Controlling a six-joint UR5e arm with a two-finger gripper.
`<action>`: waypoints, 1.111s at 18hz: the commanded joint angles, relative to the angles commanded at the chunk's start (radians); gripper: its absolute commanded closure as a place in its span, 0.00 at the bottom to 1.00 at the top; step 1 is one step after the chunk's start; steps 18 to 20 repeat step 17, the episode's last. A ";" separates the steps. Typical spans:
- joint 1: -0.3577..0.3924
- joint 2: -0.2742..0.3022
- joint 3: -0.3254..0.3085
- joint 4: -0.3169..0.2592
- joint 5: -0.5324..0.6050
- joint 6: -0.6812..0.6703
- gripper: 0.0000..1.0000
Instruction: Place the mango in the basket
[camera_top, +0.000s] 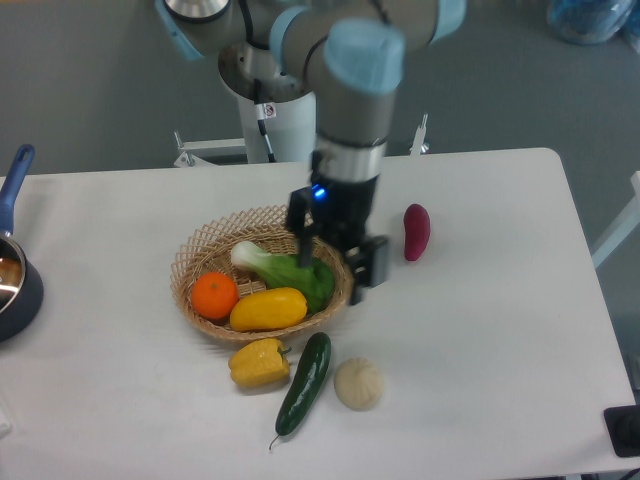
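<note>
The black two-finger gripper (335, 255) hangs over the right side of the round, shallow, light tan woven wicker basket (200, 255), its jaws spread wide with nothing between them; one finger sits over the leafy green-and-white bok choy (285, 270), the other reaches past the rim on the right. The smooth yellow oval mango (268, 308) lies inside the basket at its front edge, below and to the left of the jaws and apart from them, resting against the round orange (214, 295) on its left and the greens behind. With the fruit cradled by the wicker wall and the jaws empty above, the placing looks done, and the spread is likely the release. Outside the basket on the white surface (480, 330) lie a lumpy yellow bell pepper (259, 362), a dark green cucumber (304, 382), a pale round bun-like item (358, 384) and a purple sweet potato (416, 231)
</note>
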 joint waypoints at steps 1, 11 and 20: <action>0.023 0.000 0.012 -0.008 0.003 0.008 0.00; 0.230 0.095 0.026 -0.265 -0.009 0.445 0.00; 0.264 0.112 0.017 -0.287 -0.038 0.483 0.00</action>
